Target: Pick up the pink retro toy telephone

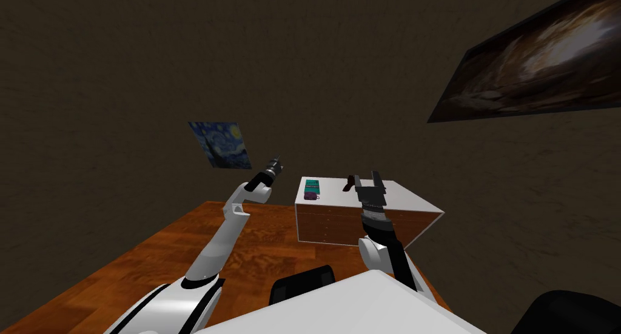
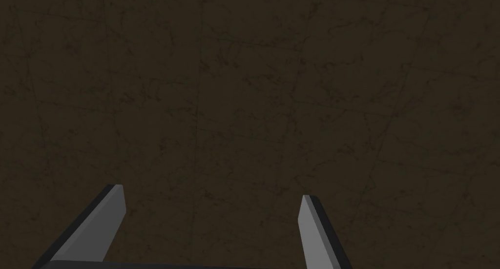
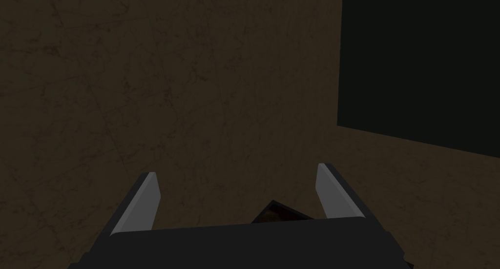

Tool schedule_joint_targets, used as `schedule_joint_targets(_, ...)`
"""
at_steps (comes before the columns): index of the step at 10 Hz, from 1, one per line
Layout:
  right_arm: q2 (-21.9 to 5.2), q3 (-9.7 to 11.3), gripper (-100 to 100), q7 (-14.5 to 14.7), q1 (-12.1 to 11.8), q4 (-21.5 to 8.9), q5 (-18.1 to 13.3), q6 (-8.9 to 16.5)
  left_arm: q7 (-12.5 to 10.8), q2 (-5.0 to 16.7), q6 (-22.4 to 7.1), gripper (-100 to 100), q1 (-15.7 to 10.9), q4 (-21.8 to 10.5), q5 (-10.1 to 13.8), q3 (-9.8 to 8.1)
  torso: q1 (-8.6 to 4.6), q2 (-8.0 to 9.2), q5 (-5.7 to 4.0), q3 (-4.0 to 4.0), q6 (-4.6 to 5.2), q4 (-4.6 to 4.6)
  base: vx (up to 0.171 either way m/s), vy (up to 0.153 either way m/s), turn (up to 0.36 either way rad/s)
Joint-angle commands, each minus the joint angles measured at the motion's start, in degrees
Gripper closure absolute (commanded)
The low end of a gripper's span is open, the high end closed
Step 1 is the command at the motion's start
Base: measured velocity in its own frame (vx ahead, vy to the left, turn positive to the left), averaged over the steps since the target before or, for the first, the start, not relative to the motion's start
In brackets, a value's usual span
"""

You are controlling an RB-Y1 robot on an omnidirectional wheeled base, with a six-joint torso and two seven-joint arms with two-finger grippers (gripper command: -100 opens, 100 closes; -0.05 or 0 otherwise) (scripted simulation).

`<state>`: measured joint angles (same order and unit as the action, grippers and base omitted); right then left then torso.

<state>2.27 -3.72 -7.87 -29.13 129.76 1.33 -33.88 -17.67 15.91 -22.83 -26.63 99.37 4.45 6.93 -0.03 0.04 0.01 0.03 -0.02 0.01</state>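
Fingers (image 3: 144, 202) of right gripper (image 1: 367, 177) spread wide, nothing held; raised over white top of low brown wooden drawer cabinet (image 1: 400, 198). Just beside gripper, small dark reddish-brown object (image 1: 350, 183), shape unclear. Further toward cabinet's left end: small purplish-pink toy telephone (image 1: 310, 196) near front left corner, just in front of teal box (image 1: 312, 185), apart from gripper. Left gripper (image 1: 277, 160) lifted left of cabinet, likewise wide open, empty. Cabinet on orange-brown wooden floor (image 1: 151, 251). Blue swirly painting (image 1: 221, 143) on dark wall (image 1: 303, 57) behind.
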Motion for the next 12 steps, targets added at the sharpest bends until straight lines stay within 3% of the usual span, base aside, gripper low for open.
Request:
schedule_joint_targets(1,0.0,0.0,0,0.0,0.0,0.0,0.0,0.0,-0.36,0.02,-2.86,-100,-2.86,-2.74,0.26,-0.2,0.0,0.0,0.0,0.0,0.0,0.0,-0.017,-0.002,-0.004)
schedule_joint_targets(3,0.0,0.0,0,0.0,0.0,0.0,0.0,0.0,-0.36,0.02,-4.75,-100,-3.16,-2.74,0.26,-0.2,-0.02,0.01,0.0,0.01,0.0,0.0,-0.013,-0.003,-0.003)
schedule_joint_targets(4,0.0,0.0,0,0.0,0.0,0.0,0.0,0.0,-0.49,0.01,-6.94,-100,-5.89,-5.56,0.49,-0.45,-0.02,0.0,0.0,0.0,0.0,0.0,-0.012,-0.011,-0.008)
schedule_joint_targets(6,0.0,0.0,0,0.0,0.0,0.0,0.0,0.0,-0.49,0.01,-8.86,-100,-5.98,-5.59,0.49,-0.45,-0.05,0.0,-0.01,0.0,0.0,0.0,-0.009,-0.008,-0.004)
schedule_joint_targets(7,0.0,0.0,0,0.0,0.0,0.0,0.0,0.0,-0.41,-0.05,-11.08,-100,-8.6,-8.41,0.7,-0.76,-0.03,-0.01,-0.01,-0.01,0.0,-0.01,-0.007,-0.014,-0.014)
schedule_joint_targets(8,0.0,0.0,0,0.0,0.0,0.0,0.0,0.0,-0.41,-0.05,-12.66,-100,-8.6,-8.52,0.7,-0.76,-0.06,-0.02,-0.01,-0.01,0.01,-0.01,-0.008,-0.014,-0.009)
schedule_joint_targets(9,0.0,0.0,0,0.0,0.0,0.0,0.0,0.0,-0.14,-0.17,-14.48,-100,-10.81,-10.4,0.87,-1.13,-0.06,-0.02,-0.01,-0.01,0.0,-0.01,-0.009,-0.025,-0.019)
schedule_joint_targets(11,0.0,0.0,0,0.0,0.0,0.0,0.0,0.0,-0.14,-0.17,-17.07,-100,-11.03,-11.49,0.87,-1.13,-0.1,-0.03,-0.02,-0.02,-0.01,-0.02,0.001,-0.019,-0.004)
schedule_joint_targets(12,0.0,0.0,0,0.0,0.0,0.0,0.0,0.0,0.3,-0.34,-19.05,-100,-13.24,-13.72,1.02,-1.55,-0.06,-0.05,-0.01,-0.03,0.0,-0.02,0.002,-0.026,-0.023)
